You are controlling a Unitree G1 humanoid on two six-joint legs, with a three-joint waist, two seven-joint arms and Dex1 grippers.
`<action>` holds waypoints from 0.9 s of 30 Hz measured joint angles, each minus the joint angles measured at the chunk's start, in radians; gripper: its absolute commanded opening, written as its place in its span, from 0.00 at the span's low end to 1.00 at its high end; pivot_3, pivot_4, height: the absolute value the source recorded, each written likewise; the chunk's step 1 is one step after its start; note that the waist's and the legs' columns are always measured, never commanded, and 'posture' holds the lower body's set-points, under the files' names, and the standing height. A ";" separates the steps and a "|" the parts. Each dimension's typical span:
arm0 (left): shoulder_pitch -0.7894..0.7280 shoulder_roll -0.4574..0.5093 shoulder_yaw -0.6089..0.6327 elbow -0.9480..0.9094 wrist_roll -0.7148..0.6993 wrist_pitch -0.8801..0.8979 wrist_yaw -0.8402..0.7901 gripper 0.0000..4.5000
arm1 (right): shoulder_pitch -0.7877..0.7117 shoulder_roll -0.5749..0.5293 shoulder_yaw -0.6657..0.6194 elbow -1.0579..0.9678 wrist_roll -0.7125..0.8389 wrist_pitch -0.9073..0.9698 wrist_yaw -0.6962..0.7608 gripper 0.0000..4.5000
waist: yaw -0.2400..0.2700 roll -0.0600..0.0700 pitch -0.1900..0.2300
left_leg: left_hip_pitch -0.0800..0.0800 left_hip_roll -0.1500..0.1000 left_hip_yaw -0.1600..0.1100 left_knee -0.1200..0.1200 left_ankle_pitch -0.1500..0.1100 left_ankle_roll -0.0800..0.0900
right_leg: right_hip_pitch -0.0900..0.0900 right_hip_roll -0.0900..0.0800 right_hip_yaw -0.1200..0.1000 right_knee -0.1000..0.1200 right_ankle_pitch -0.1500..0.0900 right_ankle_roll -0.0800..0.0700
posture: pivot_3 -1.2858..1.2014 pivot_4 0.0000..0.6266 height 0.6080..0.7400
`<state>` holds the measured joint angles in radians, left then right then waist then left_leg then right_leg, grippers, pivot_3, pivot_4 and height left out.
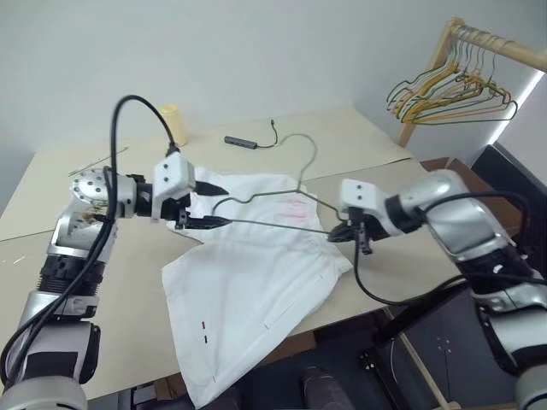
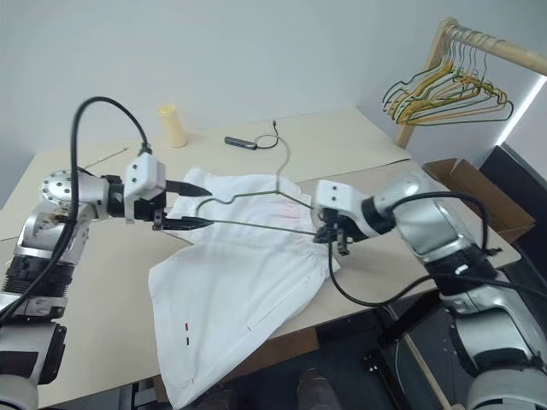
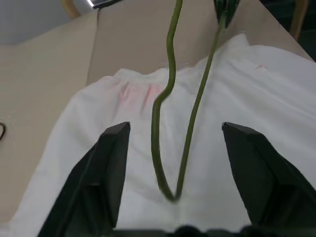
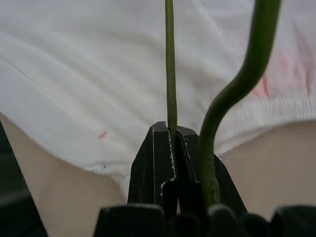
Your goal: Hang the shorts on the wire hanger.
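Lying spread on the tan table (image 1: 51,282), nearest of all, were the shorts (image 1: 256,290), one leg hanging off the near edge and two tiny dark marks close to that hem. Held just above the fabric, the hanger (image 1: 273,224), its long bottom wire running between the two grippers and its hook curving up toward the far side. Pinched that wire at one end: the right gripper (image 2: 329,235), its fingers (image 4: 163,148) pressed together on the thin bar, with the gathered waistband and a faint pink tinge of the shorts just beyond. Stood spread at the other end: the left gripper (image 1: 209,205), its fingers (image 3: 111,168) wide apart on either side of the hanger's bent corner and, in the left wrist view, not touching it. Farther back on the table, well apart from the shorts: a small dark device with a cable (image 1: 244,142) and a pale yellow cylinder (image 1: 174,125) standing upright. Farthest, off to the right beyond the table: a wooden rack (image 1: 479,43) with a bunch of yellow, green and dark hangers (image 1: 449,94) on its rail.
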<state>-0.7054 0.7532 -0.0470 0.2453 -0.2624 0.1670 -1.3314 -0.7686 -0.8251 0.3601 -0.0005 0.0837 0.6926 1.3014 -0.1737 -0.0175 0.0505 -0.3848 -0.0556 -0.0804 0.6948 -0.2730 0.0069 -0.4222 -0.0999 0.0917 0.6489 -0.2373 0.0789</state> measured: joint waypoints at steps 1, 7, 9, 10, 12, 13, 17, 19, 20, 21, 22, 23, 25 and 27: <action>0.000 -0.003 0.013 0.011 -0.006 -0.005 0.014 0.96 | 0.032 -0.017 -0.025 -0.010 0.009 0.027 -0.010 0.00 | 0.000 0.000 0.000 | 0.000 0.000 0.000 0.000 0.000 0.000 | 0.000 0.000 0.000 0.000 0.000 0.000 | 0.47 0.00 1.00; 0.112 0.009 0.127 -0.077 -0.128 0.131 0.057 0.99 | 0.252 -0.129 -0.177 0.001 0.056 0.085 -0.073 0.00 | -0.005 0.001 -0.002 | 0.000 0.001 0.001 -0.001 -0.001 0.001 | 0.000 0.000 0.002 0.000 0.000 0.000 | 0.46 0.02 1.00; 0.217 0.013 0.157 -0.205 -0.217 0.217 0.053 0.99 | 0.319 -0.144 -0.241 0.022 0.076 0.104 -0.099 0.00 | -0.008 0.001 -0.002 | 0.001 0.002 0.002 0.000 -0.001 0.002 | 0.001 0.000 0.002 0.000 0.000 0.000 | 0.47 0.03 1.00; 0.262 0.000 0.173 -0.266 -0.249 0.237 0.069 0.99 | 0.341 -0.141 -0.274 0.034 0.098 0.128 -0.111 0.00 | -0.008 0.001 -0.002 | 0.001 0.001 0.002 -0.001 -0.001 0.002 | 0.001 0.000 0.003 -0.001 0.000 0.001 | 0.47 0.03 1.00; 0.335 -0.064 0.204 -0.371 -0.291 0.235 0.123 0.99 | 0.368 -0.126 -0.336 0.063 0.144 0.182 -0.127 0.00 | -0.001 0.001 -0.002 | 0.005 0.001 0.002 0.000 -0.001 0.002 | 0.006 0.000 0.003 -0.001 0.001 0.001 | 0.46 0.04 1.00; 0.365 -0.084 0.205 -0.412 -0.294 0.228 0.143 0.99 | 0.369 -0.117 -0.355 0.076 0.171 0.218 -0.128 0.00 | 0.000 0.001 -0.002 | 0.007 0.002 0.002 0.000 -0.001 0.002 | 0.009 0.000 0.003 -0.002 0.001 0.001 | 0.46 0.04 1.00; 0.403 -0.097 0.201 -0.484 -0.300 0.226 0.188 0.99 | 0.361 -0.091 -0.372 0.166 0.226 0.333 -0.132 0.00 | 0.011 0.001 0.000 | 0.025 0.004 0.002 -0.001 -0.002 0.003 | 0.032 0.004 0.002 -0.008 0.001 0.001 | 0.47 0.05 1.00; 0.403 -0.110 0.201 -0.507 -0.305 0.226 0.213 0.99 | 0.343 -0.064 -0.361 0.233 0.243 0.381 -0.140 0.00 | 0.014 0.001 0.000 | 0.033 0.005 0.004 -0.001 -0.003 0.004 | 0.041 0.004 0.002 -0.010 -0.002 0.007 | 0.47 0.06 1.00; 0.403 -0.112 0.199 -0.516 -0.307 0.226 0.221 0.99 | 0.337 -0.058 -0.350 0.254 0.248 0.398 -0.145 0.00 | 0.016 0.001 0.000 | 0.033 0.005 0.004 -0.001 -0.003 0.004 | 0.041 0.004 0.002 -0.011 -0.004 0.009 | 0.47 0.06 1.00; 0.404 -0.112 0.199 -0.517 -0.307 0.225 0.222 0.99 | 0.333 -0.054 -0.341 0.271 0.252 0.408 -0.147 0.00 | 0.017 0.001 0.000 | 0.033 0.005 0.004 -0.001 -0.003 0.004 | 0.041 0.005 0.002 -0.011 -0.003 0.009 | 0.47 0.06 1.00; 0.406 -0.111 0.198 -0.520 -0.307 0.226 0.227 0.99 | 0.323 -0.051 -0.327 0.291 0.253 0.417 -0.147 0.00 | 0.018 0.001 0.000 | 0.032 0.005 0.004 -0.001 -0.003 0.004 | 0.040 0.005 0.002 -0.011 -0.003 0.009 | 0.48 0.05 1.00; 0.409 -0.109 0.198 -0.529 -0.307 0.230 0.234 0.99 | 0.312 -0.049 -0.318 0.308 0.254 0.423 -0.145 0.00 | 0.018 0.001 0.000 | 0.032 0.005 0.004 -0.001 -0.003 0.004 | 0.039 0.005 0.003 -0.010 -0.002 0.007 | 0.48 0.05 1.00; 0.430 -0.086 0.196 -0.566 -0.313 0.248 0.240 0.99 | 0.289 -0.049 -0.291 0.339 0.254 0.427 -0.135 0.00 | 0.018 0.001 0.000 | 0.031 0.005 0.004 -0.001 -0.003 0.005 | 0.037 0.005 0.003 -0.010 0.001 0.002 | 0.48 0.05 1.00; 0.451 -0.053 0.196 -0.590 -0.321 0.250 0.217 0.99 | 0.278 -0.049 -0.279 0.358 0.254 0.427 -0.120 0.00 | 0.022 0.001 0.000 | 0.031 0.005 0.004 -0.001 -0.004 0.006 | 0.036 0.005 0.003 -0.010 0.001 0.002 | 0.48 0.04 1.00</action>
<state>-0.2543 0.7003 0.1488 -0.3447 -0.5831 0.4170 -1.1142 -0.4903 -0.8736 0.0812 0.3578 0.3378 1.1196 1.1817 -0.1522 -0.0162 0.0507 -0.3541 -0.0504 -0.0761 0.6933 -0.2770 0.0125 -0.3860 -0.0947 0.0950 0.6393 -0.2367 0.0813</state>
